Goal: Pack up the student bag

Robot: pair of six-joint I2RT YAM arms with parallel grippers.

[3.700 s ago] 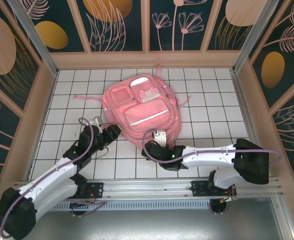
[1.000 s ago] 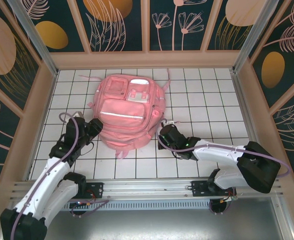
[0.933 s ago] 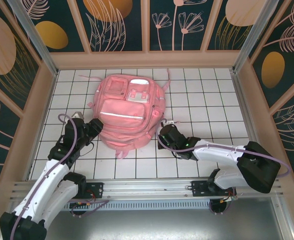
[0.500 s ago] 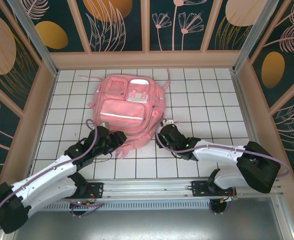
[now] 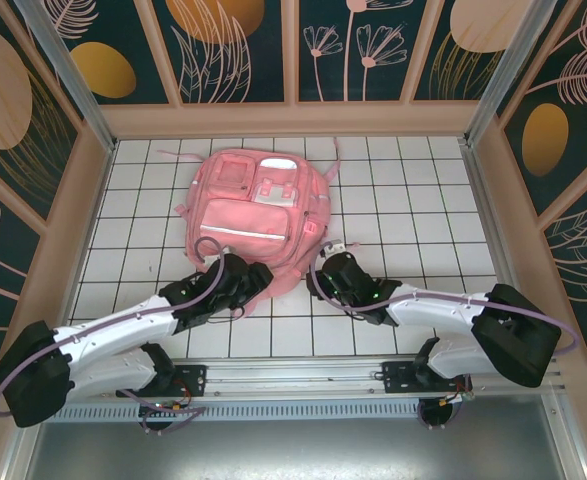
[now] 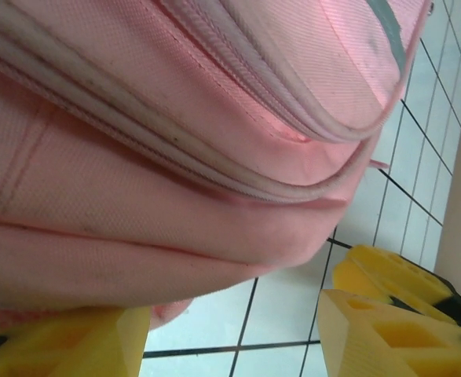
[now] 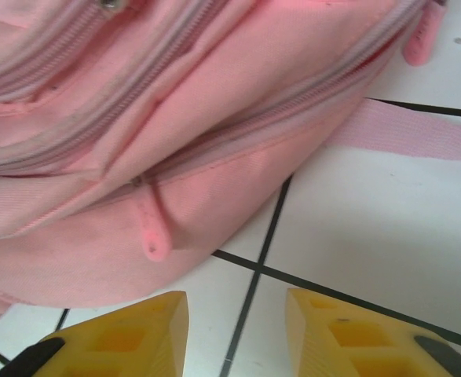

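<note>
A white tiled table (image 5: 413,200) with a black grid fills the floor of a walled booth. At its near edge the left arm stretches low from the left corner and angles rightward. The right arm bends at its elbow on the right and lays its forearm low over the tiles, pointing left.

The left claw (image 5: 253,283) sits at the near edge of the student bag (image 5: 258,205), and the right claw (image 5: 325,268) sits at the bag's near right corner.

From the left wrist, the left claw (image 6: 230,345) stands wide with bare tile in the gap. The pink bag (image 6: 175,157) bulges just ahead, down to its left-hand finger (image 6: 65,345); contact cannot be told.

From the right wrist, the right claw (image 7: 238,338) is partly open and holds nothing. The bag (image 7: 175,118) lies just ahead and to its left, with a zipper pull (image 7: 153,228) hanging near the left-hand finger. A flat strap (image 7: 418,129) lies ahead to its right.

Beyond both claws the bag lies flat with its pockets up. Behind it stand dark walls (image 5: 233,50) painted with flowers.
</note>
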